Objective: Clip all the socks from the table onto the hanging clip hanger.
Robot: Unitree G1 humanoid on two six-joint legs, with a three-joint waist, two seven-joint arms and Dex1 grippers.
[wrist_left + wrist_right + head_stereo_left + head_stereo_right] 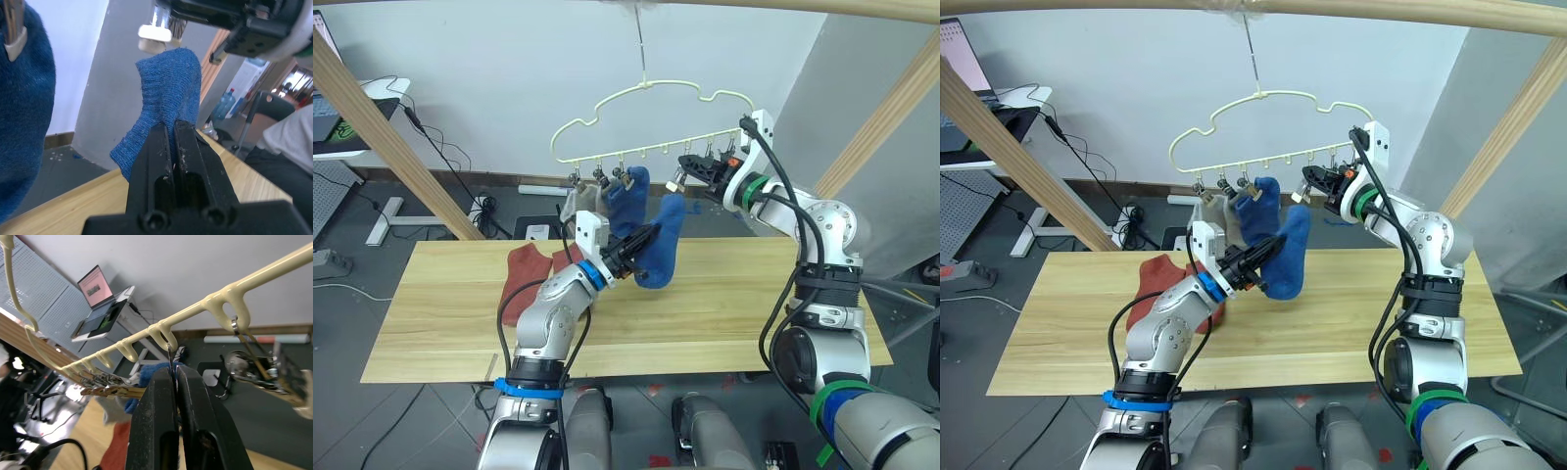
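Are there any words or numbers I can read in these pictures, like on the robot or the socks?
None can be read.
The laptop screen glows pink, but anything on it is too blurred to read.
The blue sock, the clip hanger and the table show no writing.

Even indoor light, blurred wrist foregrounds

Blue socks (658,245), rust-red socks (524,279), seemingly grey sock (579,206), pale-yellow hanger (651,122)

Blue sock (658,250) held up nr clip hanger (651,122); 2 rust-red socks (530,279) on table (724,313).
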